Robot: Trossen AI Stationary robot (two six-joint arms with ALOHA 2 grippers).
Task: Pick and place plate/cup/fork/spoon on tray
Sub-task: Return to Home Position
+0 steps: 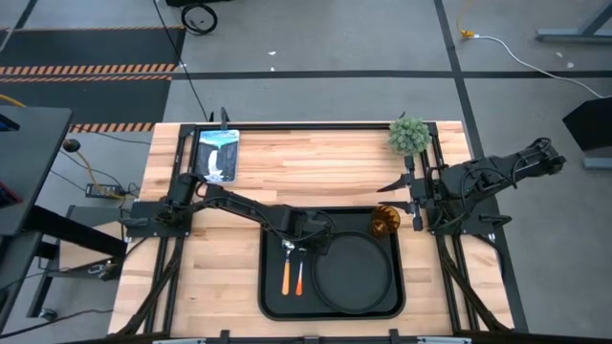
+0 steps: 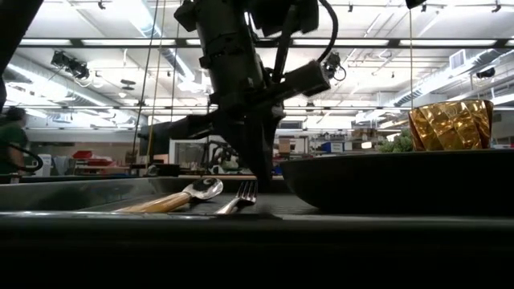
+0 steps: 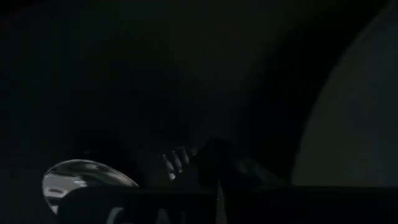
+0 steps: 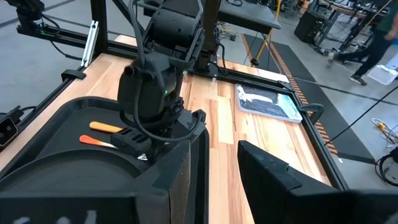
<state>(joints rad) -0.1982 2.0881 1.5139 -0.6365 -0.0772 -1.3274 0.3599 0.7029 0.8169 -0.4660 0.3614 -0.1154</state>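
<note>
With plate (image 1: 356, 274), cup (image 1: 386, 221), spoon (image 1: 285, 268) and fork (image 1: 298, 270) all on the tray (image 1: 271, 304), your left gripper (image 1: 314, 247) sits low over the fork head, its jaws shut, so next lift it clear.

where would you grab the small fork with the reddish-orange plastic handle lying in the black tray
Probably the reddish-orange handle of the fork, from straight above, jaws closing across its width. It lies flat in the black rectangular tray, so no side approach gets under it. The yellow-orange handled spoon lies close alongside and the round black plate on the other side, so slim fingers matter. The left gripper hangs over the tined end.
</note>
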